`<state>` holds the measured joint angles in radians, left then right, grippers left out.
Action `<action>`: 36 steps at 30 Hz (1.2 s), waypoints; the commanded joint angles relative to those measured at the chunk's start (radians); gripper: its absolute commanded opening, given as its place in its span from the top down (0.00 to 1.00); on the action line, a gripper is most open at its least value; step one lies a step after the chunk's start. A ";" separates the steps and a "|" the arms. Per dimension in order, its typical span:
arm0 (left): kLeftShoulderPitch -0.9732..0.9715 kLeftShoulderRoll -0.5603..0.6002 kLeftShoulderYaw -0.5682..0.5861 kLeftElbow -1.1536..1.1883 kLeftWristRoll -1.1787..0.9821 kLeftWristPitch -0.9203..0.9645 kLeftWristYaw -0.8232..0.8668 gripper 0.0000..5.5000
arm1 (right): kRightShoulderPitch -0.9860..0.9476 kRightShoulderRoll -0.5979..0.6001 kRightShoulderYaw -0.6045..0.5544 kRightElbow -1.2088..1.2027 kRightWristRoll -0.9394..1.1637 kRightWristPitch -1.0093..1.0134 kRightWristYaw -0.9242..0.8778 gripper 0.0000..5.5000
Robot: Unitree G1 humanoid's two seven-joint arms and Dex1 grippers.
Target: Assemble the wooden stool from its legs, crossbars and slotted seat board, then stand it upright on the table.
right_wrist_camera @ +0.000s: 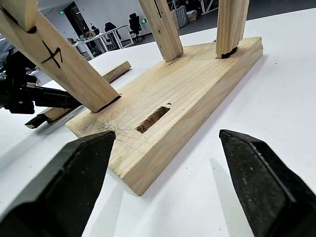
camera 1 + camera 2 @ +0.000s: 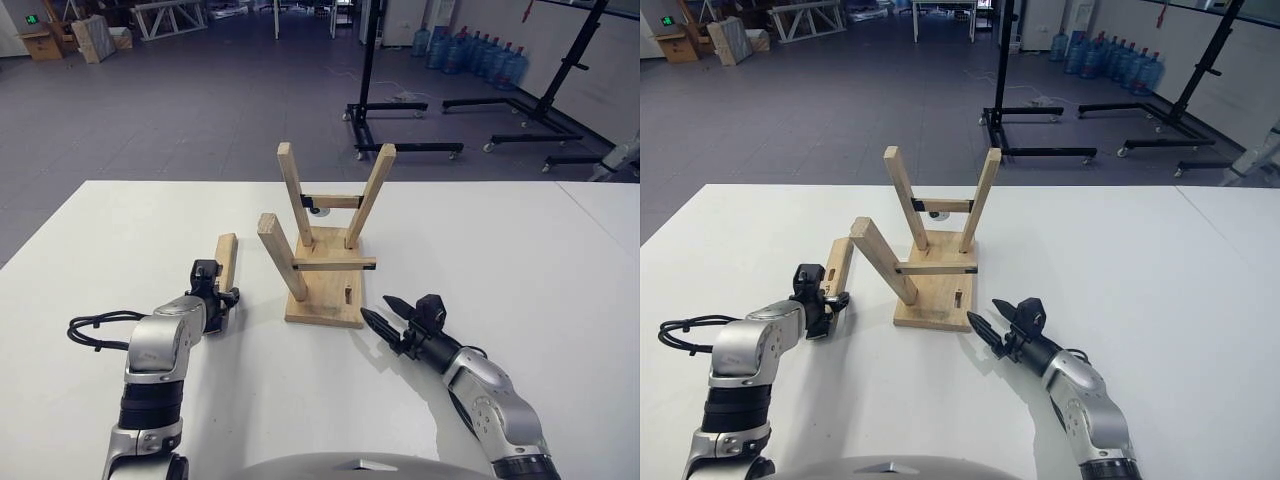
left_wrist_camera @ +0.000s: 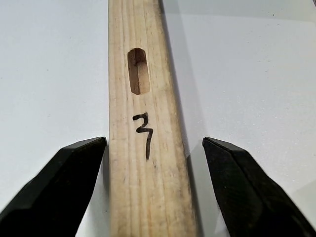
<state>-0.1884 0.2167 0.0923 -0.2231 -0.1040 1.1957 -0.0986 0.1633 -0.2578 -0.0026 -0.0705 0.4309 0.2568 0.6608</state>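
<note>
Sitting upside down near the middle of the white table (image 2: 520, 260), the seat board (image 2: 325, 290) lies flat with three legs pointing up. Two legs (image 2: 295, 195) (image 2: 371, 195) rise from its far edge at twelve o'clock and lean apart from each other, and a third leg (image 2: 282, 257) slants out of the near corner at about eight o'clock. One crossbar (image 2: 335, 201) joins the two far legs, and a second crossbar (image 2: 335, 265) runs from the third leg toward the three o'clock side. An empty slot (image 1: 152, 118) shows in the board's near corner at about five o'clock. A loose leg (image 2: 227, 260) lies flat on the table at nine o'clock from the board, apart from it, with a slot cut in its upper face. The left gripper (image 3: 154, 141) is at the near end of this leg, its jaws spread with one finger on each side of the wood. The right gripper (image 2: 376, 308) is just beside the board's five o'clock corner, its jaws spread wide and aimed at that corner without touching it. A black cable (image 2: 95, 330) loops out from the left arm at eight o'clock. Black wheeled frames (image 2: 400, 110) and water bottles (image 2: 470, 50) stand on the floor beyond the table at one o'clock.
</note>
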 commanded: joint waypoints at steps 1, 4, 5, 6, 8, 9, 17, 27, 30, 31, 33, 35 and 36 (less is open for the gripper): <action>0.072 0.015 -0.019 0.061 0.004 0.057 -0.006 0.46 | 0.000 0.001 -0.004 -0.003 -0.007 -0.011 -0.007 0.29; 0.082 0.021 -0.027 0.065 0.007 0.048 -0.007 0.55 | -0.002 -0.001 -0.004 -0.002 -0.006 -0.012 -0.008 0.29; 0.085 0.022 -0.028 0.066 0.007 0.046 -0.006 0.57 | -0.003 -0.002 -0.005 -0.001 -0.006 -0.012 -0.008 0.29; 0.088 0.023 -0.029 0.066 0.007 0.045 -0.006 0.61 | -0.003 -0.003 -0.005 -0.001 -0.006 -0.012 -0.008 0.29; 0.092 0.027 -0.034 0.068 0.009 0.040 -0.008 0.63 | -0.002 -0.003 -0.005 -0.001 -0.006 -0.012 -0.008 0.29; 0.094 0.030 -0.037 0.069 0.009 0.035 -0.008 0.63 | -0.002 -0.003 -0.004 -0.001 -0.006 -0.012 -0.008 0.29; 0.021 -0.028 0.076 0.018 -0.059 -0.304 -0.042 0.63 | -0.026 -0.004 -0.041 0.006 0.028 -0.014 -0.005 0.29; -0.126 0.036 0.252 -0.090 -0.429 -0.632 -0.360 0.63 | -0.231 -0.105 -0.322 -0.190 0.531 0.223 0.017 0.29; -0.152 0.086 0.262 -0.208 -0.657 -0.542 -0.462 0.63 | -0.296 -0.100 -0.343 -0.305 0.742 0.292 -0.023 0.29; -0.152 0.103 0.266 -0.243 -0.732 -0.513 -0.485 0.63 | -0.313 -0.093 -0.345 -0.331 0.810 0.307 -0.039 0.29; -0.148 0.151 0.262 -0.295 -0.851 -0.460 -0.525 0.63 | -0.343 -0.084 -0.328 -0.373 0.883 0.320 -0.065 0.29; -0.120 0.214 0.224 -0.360 -0.948 -0.404 -0.585 0.63 | -0.377 -0.067 -0.301 -0.403 0.936 0.324 -0.097 0.29; -0.104 0.242 0.207 -0.380 -0.981 -0.384 -0.612 0.63 | -0.395 -0.059 -0.287 -0.414 0.954 0.322 -0.108 0.29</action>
<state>-0.3171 0.4101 0.3303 -0.5576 -1.0282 0.7701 -0.6691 -0.1893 -0.3305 -0.3092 -0.4551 1.3499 0.5682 0.5744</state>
